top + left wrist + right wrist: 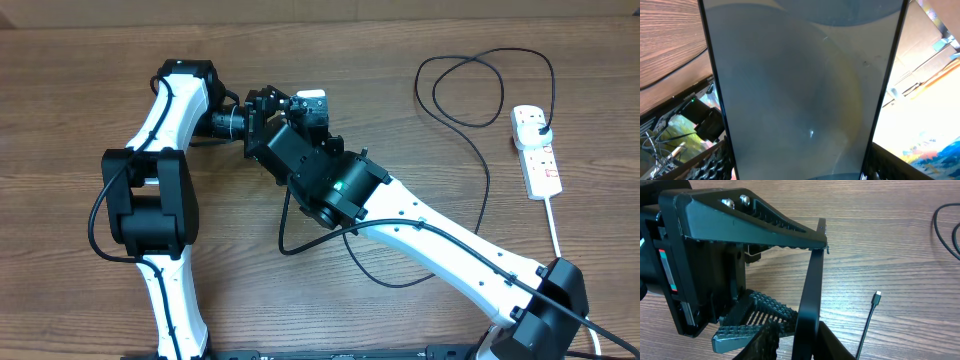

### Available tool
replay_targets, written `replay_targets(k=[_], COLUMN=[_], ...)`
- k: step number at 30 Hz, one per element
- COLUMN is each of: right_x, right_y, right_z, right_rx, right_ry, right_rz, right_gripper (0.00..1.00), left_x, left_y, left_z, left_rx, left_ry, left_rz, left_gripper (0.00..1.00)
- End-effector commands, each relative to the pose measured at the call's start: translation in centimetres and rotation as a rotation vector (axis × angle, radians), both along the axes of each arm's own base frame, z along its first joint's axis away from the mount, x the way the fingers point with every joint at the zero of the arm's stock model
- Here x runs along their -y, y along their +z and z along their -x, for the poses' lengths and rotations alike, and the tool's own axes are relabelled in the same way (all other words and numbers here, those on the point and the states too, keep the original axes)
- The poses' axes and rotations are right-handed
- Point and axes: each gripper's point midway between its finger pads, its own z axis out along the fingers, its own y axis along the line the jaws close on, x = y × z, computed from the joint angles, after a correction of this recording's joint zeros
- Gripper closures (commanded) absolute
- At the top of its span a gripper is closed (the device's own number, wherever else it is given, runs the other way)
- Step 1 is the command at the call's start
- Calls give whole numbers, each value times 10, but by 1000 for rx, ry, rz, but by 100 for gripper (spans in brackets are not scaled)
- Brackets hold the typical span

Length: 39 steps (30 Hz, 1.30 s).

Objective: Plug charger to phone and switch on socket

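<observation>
The phone [800, 85] fills the left wrist view, its pale screen clamped by its long edges between the ribbed fingers [715, 162] of my left gripper [800, 167]. In the right wrist view it stands edge-on as a thin dark slab [810, 290], off the table. My right gripper [800, 342] straddles its lower end: one finger [837, 342] is against it, the other [765, 342] a small gap away. The charger's connector tip [876, 295] lies free on the wood just beside. Its black cable [487, 160] loops towards the socket [537, 150] at the far right.
The left gripper's upper finger [765, 227] and lower finger [755, 312] crowd the space around the phone. Both arms meet near the table's centre-left [290, 115]. A thick white cord [555, 230] runs from the socket to the front edge.
</observation>
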Motion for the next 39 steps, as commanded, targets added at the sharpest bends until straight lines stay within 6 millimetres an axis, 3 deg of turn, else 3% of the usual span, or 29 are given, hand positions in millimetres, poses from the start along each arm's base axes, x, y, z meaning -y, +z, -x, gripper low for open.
replay_targets(k=[1,23,32,35,39], right_x=[-1,-1,-1,1,21], right_y=[7,7,7,8,24], right_z=[-4,-4,-4,-6,-16], right_rx=[12,12,10,7,86], right_ry=[-13,-13,-27,-102,-318], right_rz=[-22,-22,-35,-96,-206], right_gripper=[76,89,96,96,96], left_x=[-1,-1,-1,-1,-1], left_y=[9,9,9,9,9], left_z=[-8,-8,-8,-8,-7], left_rx=[31,31,32,33,33], left_ry=[22,22,22,22,20], left_rz=[36,36,36,36,33], left_gripper=[20,16,0,0,0])
